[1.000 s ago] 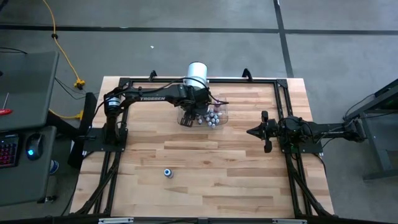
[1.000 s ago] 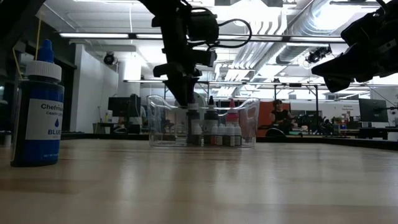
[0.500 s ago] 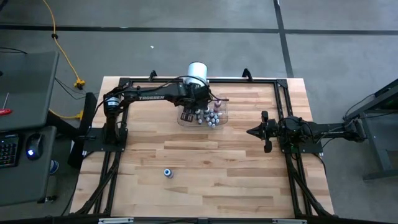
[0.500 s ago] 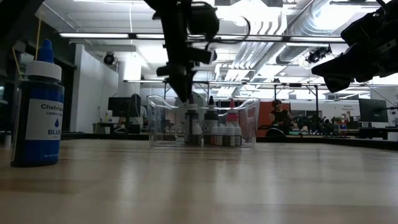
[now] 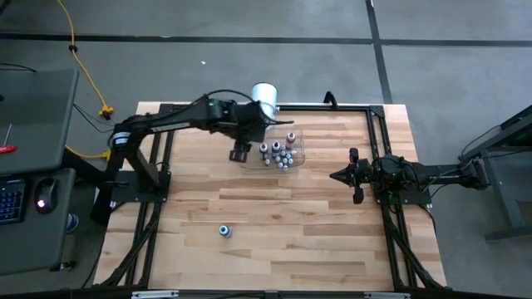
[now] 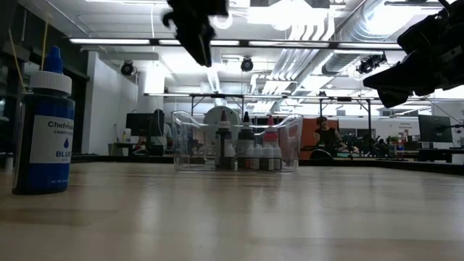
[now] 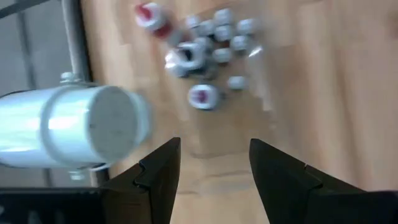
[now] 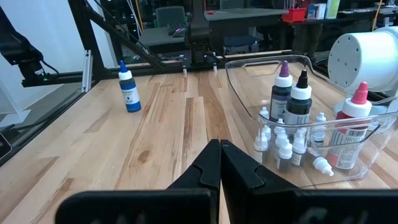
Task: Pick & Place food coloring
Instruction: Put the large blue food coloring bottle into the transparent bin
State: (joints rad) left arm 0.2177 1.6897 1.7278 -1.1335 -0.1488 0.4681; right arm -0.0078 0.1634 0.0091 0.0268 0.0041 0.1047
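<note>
Several tiny food coloring bottles (image 5: pixel 278 154) stand upright in a clear plastic tub (image 5: pixel 293 143) at the table's far middle; they also show in the left wrist view (image 7: pixel 214 43) and the right wrist view (image 8: pixel 292 134). A few bigger ones have purple, black and pink caps. One blue bottle (image 5: pixel 224 230) stands upright alone on the table near its front; it also shows in the low view (image 6: pixel 43 123). My left gripper (image 7: pixel 214 168) is open and empty, high above the tub's left end (image 5: pixel 240 152). My right gripper (image 8: pixel 219 149) is shut and empty at the table's right (image 5: pixel 337 176).
A big white cylinder (image 5: pixel 263 94) stands just behind the tub at the table's far edge. A black frame (image 5: pixel 374 133) runs along the table's sides. Bare wood lies between the tub and the blue bottle.
My left gripper has risen out of the tub, well above its rim, and shifted a little toward the table's left edge. The bottles in the tub and the blue bottle stand where they were.
</note>
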